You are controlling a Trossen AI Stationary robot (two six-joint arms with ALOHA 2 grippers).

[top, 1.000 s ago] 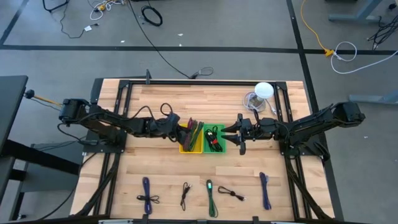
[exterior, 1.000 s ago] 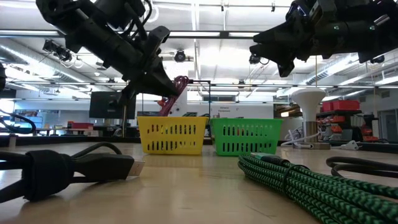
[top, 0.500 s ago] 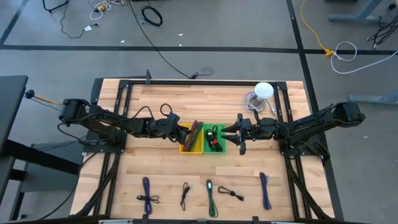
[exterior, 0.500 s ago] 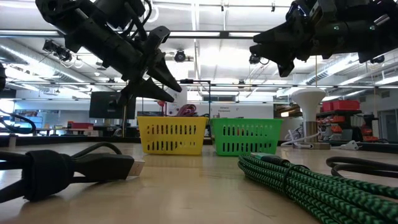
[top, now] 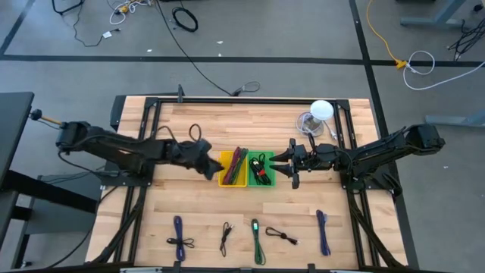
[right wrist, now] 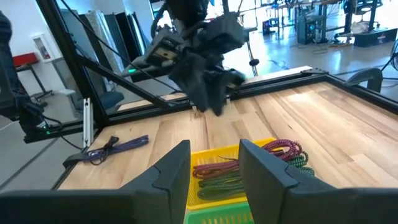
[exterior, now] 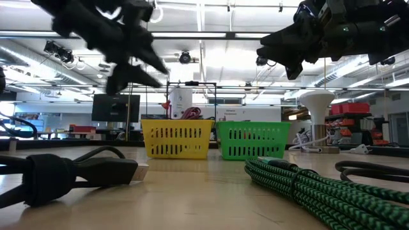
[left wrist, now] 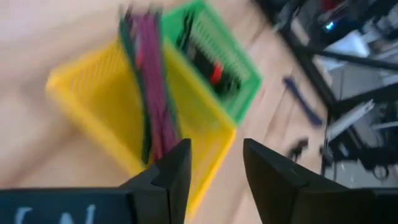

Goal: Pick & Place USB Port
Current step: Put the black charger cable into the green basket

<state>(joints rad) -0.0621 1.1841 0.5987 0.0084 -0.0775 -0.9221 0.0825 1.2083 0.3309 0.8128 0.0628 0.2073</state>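
Note:
A maroon USB cable (left wrist: 152,93) lies in the yellow basket (top: 227,179) at mid-table, on top of green cables, with one end poking above the rim (exterior: 190,114). Beside it stands the green basket (top: 270,182), holding black cables. My left gripper (top: 211,167) hangs open just left of the yellow basket, with nothing between its fingers (left wrist: 177,168). My right gripper (top: 282,162) hovers open to the right of the green basket, also holding nothing (right wrist: 214,152).
Several loose cables lie along the table's near edge: purple (top: 179,231), black (top: 226,236), green (top: 258,239), black (top: 280,236) and purple (top: 323,231). A white lamp (top: 321,110) stands at the far right. Black frame rails (top: 144,136) run along both sides.
My left gripper has opened above the yellow basket and let go of the maroon cable, which has dropped into the basket. The gripper has then drawn back toward the table's left edge, clear of the basket.

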